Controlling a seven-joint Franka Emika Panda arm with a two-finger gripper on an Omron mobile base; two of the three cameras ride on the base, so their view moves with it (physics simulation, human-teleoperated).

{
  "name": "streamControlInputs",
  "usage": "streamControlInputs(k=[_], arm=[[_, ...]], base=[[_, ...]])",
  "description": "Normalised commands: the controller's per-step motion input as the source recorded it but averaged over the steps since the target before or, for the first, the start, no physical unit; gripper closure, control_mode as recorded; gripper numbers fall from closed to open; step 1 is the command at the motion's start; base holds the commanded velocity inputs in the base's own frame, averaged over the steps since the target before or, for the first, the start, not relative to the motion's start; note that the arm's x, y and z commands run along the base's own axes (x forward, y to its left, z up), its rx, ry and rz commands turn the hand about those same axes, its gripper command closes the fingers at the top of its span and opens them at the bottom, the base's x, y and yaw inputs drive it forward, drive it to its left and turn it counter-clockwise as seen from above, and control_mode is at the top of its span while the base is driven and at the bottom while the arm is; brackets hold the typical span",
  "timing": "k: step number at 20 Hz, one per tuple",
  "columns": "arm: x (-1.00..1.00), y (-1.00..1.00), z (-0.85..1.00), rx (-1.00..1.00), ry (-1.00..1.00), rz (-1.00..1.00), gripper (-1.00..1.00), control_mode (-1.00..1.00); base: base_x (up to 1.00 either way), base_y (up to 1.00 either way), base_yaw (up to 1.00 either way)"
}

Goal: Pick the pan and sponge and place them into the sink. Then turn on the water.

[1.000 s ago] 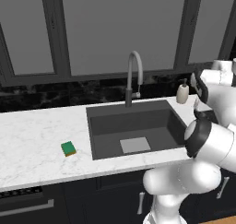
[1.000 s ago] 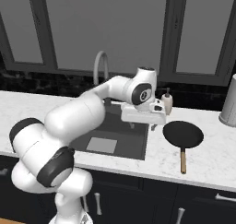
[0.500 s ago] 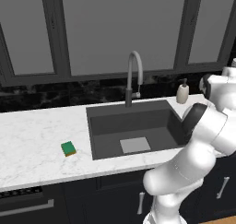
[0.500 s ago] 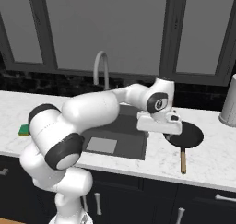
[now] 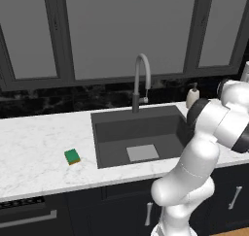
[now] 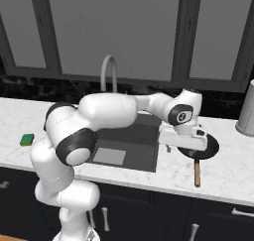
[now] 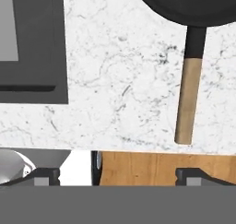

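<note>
The black pan [image 6: 204, 147] lies on the counter right of the sink [image 6: 134, 136], its wooden handle [image 6: 197, 173] pointing toward the counter's front edge. My gripper [image 6: 181, 147] hangs open just left of the pan, over the strip of counter between sink and pan. In the hand view the pan [image 7: 193, 6] is at the top right, its handle [image 7: 189, 98] runs down, and the open gripper [image 7: 120, 176] holds nothing. The green sponge [image 5: 72, 156] rests on the counter left of the sink [image 5: 112, 133]. No water is in view at the arched faucet [image 5: 141, 79].
A soap dispenser [image 5: 193, 95] stands behind the sink's right corner. A grey canister [image 6: 246, 115] stands at the far right of the counter. Dark windows back the counter. The counter's front edge and the wooden floor [image 7: 138, 168] lie just beyond the handle's end.
The arm has swung right, from over the sink's right edge to the counter beside the pan. The gripper has stayed open. The pan and the sponge have not moved.
</note>
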Motion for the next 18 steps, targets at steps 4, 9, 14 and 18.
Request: streamControlInputs(k=[4,9,14,18], arm=[[0.11,-0.35,-0.40,0.00,0.00,-0.01,-1.00,-1.00],[0.11,-0.22,-0.37,0.00,0.00,0.00,-1.00,-1.00],[0.28,-0.22,-0.38,0.00,0.00,0.00,-1.00,-1.00],[0.32,-0.07,-0.43,0.00,0.00,0.00,-1.00,-1.00]], base=[[0.00,0.00,0.00],[0.00,0.00,0.00],[0.00,0.00,0.00],[0.00,0.00,0.00]])
